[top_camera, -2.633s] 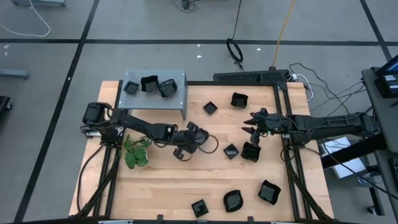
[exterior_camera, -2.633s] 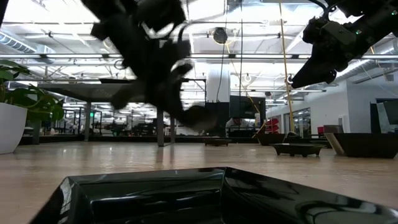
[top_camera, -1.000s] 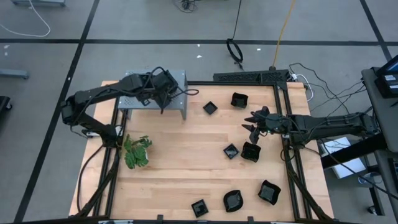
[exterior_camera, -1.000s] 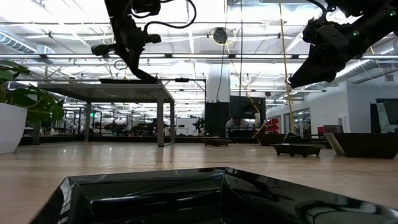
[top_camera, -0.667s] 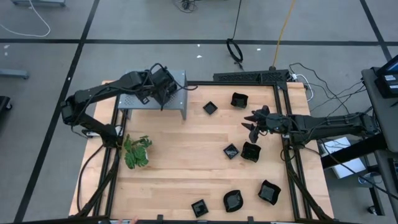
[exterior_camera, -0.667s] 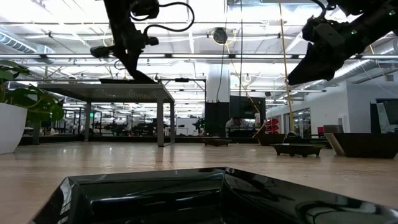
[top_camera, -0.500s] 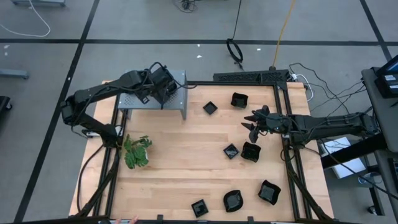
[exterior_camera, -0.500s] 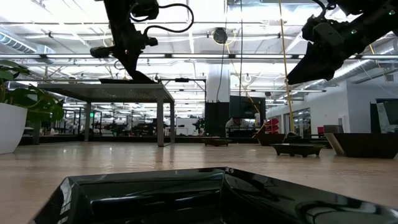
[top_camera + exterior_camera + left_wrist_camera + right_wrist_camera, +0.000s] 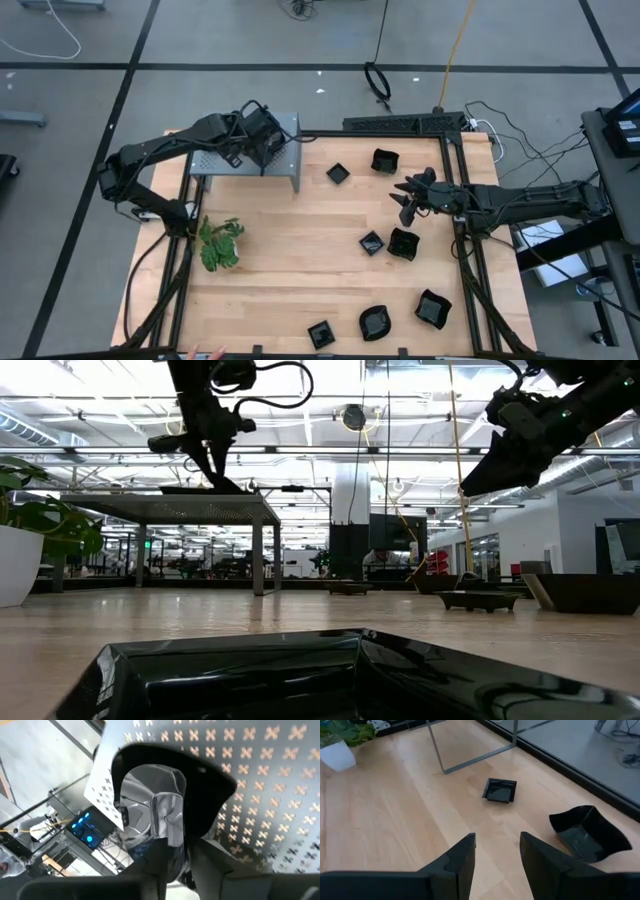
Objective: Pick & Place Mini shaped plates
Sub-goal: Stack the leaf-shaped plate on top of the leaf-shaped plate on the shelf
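Note:
My left gripper (image 9: 263, 143) is over the grey perforated shelf (image 9: 285, 125) at the table's far left, shut on a glossy black mini plate (image 9: 150, 795). Whatever else lies on the shelf is hidden by the arm. My right gripper (image 9: 406, 203) hangs open above the table's right side, touching nothing. Two plates, one square (image 9: 338, 173) and one petal-like (image 9: 384, 160), rest on the wood beyond it; both show in the right wrist view as the square plate (image 9: 500, 790) and the petal-like plate (image 9: 590, 837). Two more plates (image 9: 371, 242) (image 9: 402, 243) lie just nearer. My left gripper has the plate by its rim (image 9: 186, 832) on the side toward the wrist. One finger (image 9: 155, 857) stands inside the hollow and the other finger (image 9: 212, 857) outside the wall. The fingers come from above, slanting down. The plate's base appears to rest on the shelf top (image 9: 260, 785).
Three further plates (image 9: 320, 333) (image 9: 375, 322) (image 9: 432, 308) sit along the near edge; one fills the low view's foreground (image 9: 300, 680). A green plant (image 9: 220, 245) stands at the left edge. Bare wood lies between the shelf's legs (image 9: 470, 760) and the table's middle.
Between 2.6 s and 1 s ago my left gripper moved from the table's middle up and toward the far left, onto the shelf. Over the last second it has kept almost still there. My right gripper has stayed open in place.

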`<state>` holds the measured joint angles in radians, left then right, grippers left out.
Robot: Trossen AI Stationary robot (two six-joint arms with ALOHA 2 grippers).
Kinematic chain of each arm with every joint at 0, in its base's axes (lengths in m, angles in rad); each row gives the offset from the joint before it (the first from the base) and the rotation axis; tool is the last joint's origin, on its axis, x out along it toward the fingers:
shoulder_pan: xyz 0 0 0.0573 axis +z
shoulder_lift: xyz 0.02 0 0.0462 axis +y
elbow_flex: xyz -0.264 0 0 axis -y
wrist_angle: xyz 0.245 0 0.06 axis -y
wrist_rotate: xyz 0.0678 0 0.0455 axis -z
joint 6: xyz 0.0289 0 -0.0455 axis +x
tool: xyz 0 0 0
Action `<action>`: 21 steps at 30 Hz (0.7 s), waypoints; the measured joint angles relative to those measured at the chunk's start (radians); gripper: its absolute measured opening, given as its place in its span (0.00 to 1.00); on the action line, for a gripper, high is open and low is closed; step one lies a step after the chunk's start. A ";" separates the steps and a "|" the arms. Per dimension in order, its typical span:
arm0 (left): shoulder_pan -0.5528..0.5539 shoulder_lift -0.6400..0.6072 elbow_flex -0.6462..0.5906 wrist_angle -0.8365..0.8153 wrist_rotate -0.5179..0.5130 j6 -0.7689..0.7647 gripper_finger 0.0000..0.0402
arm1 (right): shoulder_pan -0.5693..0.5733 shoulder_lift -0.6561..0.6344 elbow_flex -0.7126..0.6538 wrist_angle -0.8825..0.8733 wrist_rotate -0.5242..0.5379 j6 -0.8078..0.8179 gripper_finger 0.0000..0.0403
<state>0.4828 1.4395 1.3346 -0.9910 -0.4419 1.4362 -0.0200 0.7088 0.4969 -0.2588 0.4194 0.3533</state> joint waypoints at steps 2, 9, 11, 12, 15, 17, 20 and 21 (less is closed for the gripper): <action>0.000 0.000 0.000 -0.001 0.009 0.009 0.23 | 0.000 0.000 0.000 0.000 0.000 -0.007 0.35; 0.000 0.000 0.000 -0.001 0.018 0.110 0.27 | 0.000 0.000 0.000 0.000 -0.001 0.000 0.35; 0.000 0.000 0.000 0.000 0.017 0.139 0.27 | 0.000 0.000 0.000 0.000 -0.001 0.001 0.35; 0.000 0.000 0.000 0.000 0.013 0.146 0.27 | 0.000 0.000 0.000 0.000 -0.002 0.001 0.35; 0.000 0.000 0.000 0.000 -0.027 0.152 0.27 | 0.000 0.000 0.000 0.000 -0.002 0.001 0.35; 0.000 0.000 0.000 0.000 -0.052 0.149 0.27 | 0.000 0.000 0.000 0.000 -0.002 0.001 0.35; 0.000 0.000 0.000 0.000 -0.079 0.137 0.27 | 0.000 0.000 0.000 0.000 -0.002 0.001 0.35; 0.000 0.000 0.000 0.000 -0.087 0.124 0.27 | 0.000 0.000 0.000 0.000 -0.002 0.001 0.35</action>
<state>0.4831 1.4395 1.3346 -0.9909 -0.5287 1.5599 -0.0200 0.7090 0.4969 -0.2588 0.4175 0.3542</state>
